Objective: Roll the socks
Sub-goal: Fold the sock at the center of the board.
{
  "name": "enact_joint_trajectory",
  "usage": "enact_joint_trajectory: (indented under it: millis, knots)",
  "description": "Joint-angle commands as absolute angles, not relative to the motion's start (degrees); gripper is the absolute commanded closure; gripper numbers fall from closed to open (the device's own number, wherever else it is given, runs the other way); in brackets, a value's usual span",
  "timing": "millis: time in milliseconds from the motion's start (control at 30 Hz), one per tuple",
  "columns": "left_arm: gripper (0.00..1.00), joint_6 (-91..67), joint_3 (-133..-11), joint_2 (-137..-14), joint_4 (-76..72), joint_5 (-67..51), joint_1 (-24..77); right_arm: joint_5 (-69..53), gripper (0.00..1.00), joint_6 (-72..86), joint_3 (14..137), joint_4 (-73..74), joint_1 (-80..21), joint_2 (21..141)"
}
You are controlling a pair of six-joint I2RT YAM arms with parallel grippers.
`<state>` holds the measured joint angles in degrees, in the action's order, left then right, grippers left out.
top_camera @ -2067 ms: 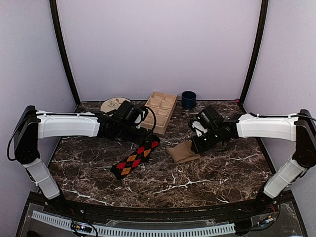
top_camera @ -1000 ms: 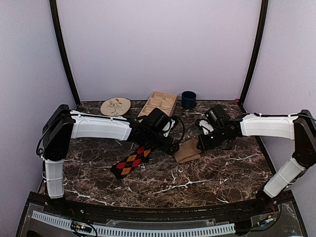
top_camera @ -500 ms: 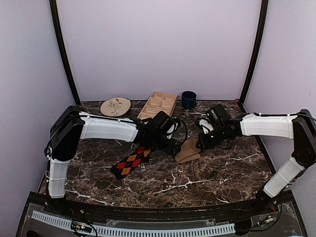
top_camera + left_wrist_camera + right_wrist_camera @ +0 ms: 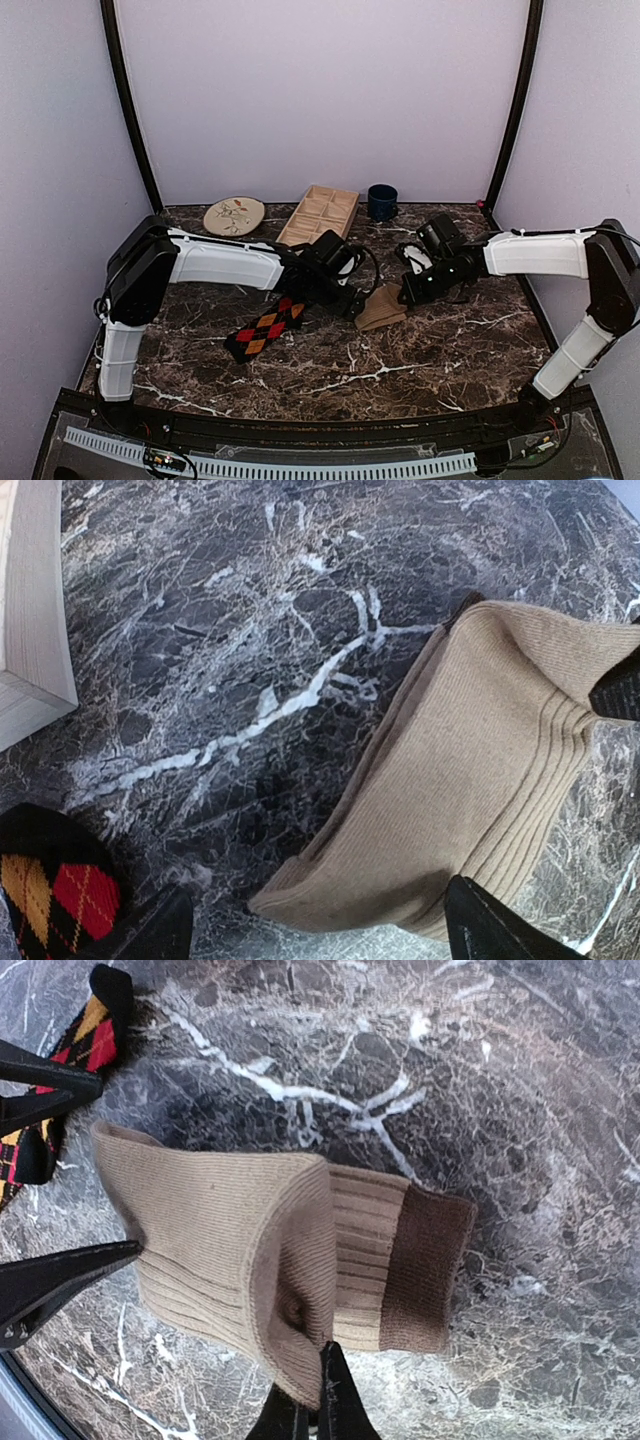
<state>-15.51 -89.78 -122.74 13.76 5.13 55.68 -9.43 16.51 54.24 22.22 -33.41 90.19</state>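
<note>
The tan sock (image 4: 381, 306) lies folded over itself mid-table, its dark brown cuff (image 4: 430, 1270) flat on the marble. My right gripper (image 4: 320, 1385) is shut on the folded edge of the tan sock (image 4: 230, 1230). My left gripper (image 4: 320, 935) is open, with one fingertip on each side of the near end of the tan sock (image 4: 470, 780), low over the table. The black argyle sock (image 4: 265, 327) lies stretched out to the left, untouched, and its tip (image 4: 50, 890) shows beside the left finger.
A compartmented wooden tray (image 4: 322, 212), a patterned plate (image 4: 234, 214) and a dark blue mug (image 4: 381, 201) stand along the back. The tray's corner (image 4: 30, 610) is close to my left wrist. Dark marble table all around.
My left gripper has swung right from the argyle sock's upper end to the tan sock and stays open. The right gripper has kept its grip, and the sock is more folded.
</note>
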Motion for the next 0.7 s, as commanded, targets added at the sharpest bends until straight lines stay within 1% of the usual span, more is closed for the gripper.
enact_joint_trajectory:
  millis: [0,167,333,567,667]
  knots:
    - [0.10,-16.03,-90.88,-123.54,15.71,4.99,55.99,-10.34,1.00,16.27,53.11,20.26,-32.89,90.88]
    - [0.10,-16.32,-90.79,-124.30,15.90,4.81,55.99,-10.63,0.99,17.10,52.38,19.57,-32.89,90.87]
    - [0.10,-16.65,-90.62,-124.93,16.24,4.55,55.99,-10.48,0.93,17.73,51.97,18.94,-32.79,90.97]
    - [0.10,-16.87,-90.61,-125.21,16.52,4.34,56.05,-9.06,0.79,18.04,51.97,18.72,-32.26,92.23]
    - [0.10,-16.87,-90.68,-125.31,16.52,4.31,56.07,-8.26,0.77,17.96,52.10,18.78,-32.17,92.75]
